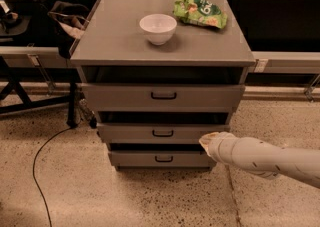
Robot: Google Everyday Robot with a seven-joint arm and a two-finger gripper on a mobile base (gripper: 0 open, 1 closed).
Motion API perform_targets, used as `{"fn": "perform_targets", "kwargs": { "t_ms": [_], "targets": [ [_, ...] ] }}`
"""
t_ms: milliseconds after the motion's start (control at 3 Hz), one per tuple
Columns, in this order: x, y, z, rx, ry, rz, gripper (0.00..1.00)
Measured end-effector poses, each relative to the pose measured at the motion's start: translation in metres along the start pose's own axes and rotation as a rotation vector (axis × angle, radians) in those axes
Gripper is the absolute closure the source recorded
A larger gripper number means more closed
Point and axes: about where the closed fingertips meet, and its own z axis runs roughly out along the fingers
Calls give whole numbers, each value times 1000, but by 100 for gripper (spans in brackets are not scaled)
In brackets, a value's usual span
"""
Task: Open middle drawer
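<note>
The middle drawer is the grey, mid-sized front in the grey cabinet, with a small black loop handle at its centre. A dark gap shows above its front. My gripper is at the end of the white arm, which comes in from the lower right. It is at the right end of the middle drawer's front, to the right of the handle and apart from it.
The top drawer has the tallest front; the bottom drawer has the narrowest. On the cabinet top stand a white bowl and a green snack bag. A black cable runs over the floor at the left, near chair legs.
</note>
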Motion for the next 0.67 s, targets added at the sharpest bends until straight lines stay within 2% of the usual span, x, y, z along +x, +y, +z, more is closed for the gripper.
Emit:
{"fn": "perform_targets", "kwargs": {
  "t_ms": [333,667],
  "targets": [
    [2,1,1,-8,-10,22,100],
    [8,-6,16,0,-70,50,100]
  ]
}}
